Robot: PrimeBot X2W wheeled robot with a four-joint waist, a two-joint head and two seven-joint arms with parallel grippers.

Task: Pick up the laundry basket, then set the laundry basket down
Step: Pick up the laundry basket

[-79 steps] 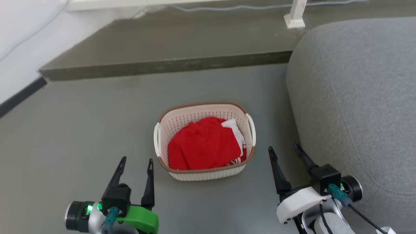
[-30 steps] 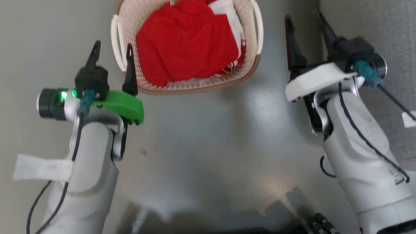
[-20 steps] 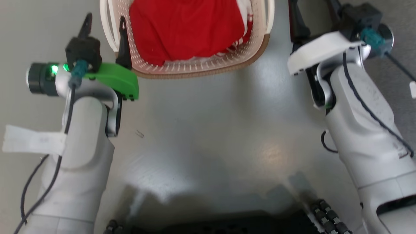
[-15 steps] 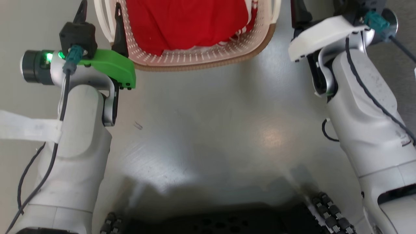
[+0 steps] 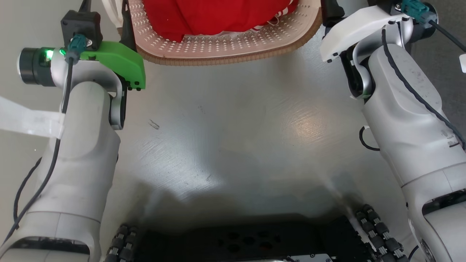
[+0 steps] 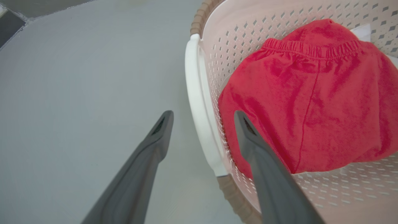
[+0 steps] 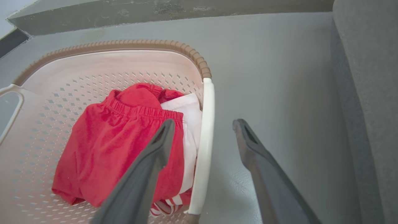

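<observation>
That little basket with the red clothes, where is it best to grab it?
Grip the laundry basket by its white left handle and right handle, from above. Each is a thin bar along the rim. The open left gripper and right gripper straddle them.

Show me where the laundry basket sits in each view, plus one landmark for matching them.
Head view: laundry basket at top centre, cut by the frame.
Left wrist view: right half, left handle between the fingers of the left hand.
Right wrist view: left and centre, right handle between the fingers of the right hand.
Shared landmark: the red cloth inside it.
</observation>
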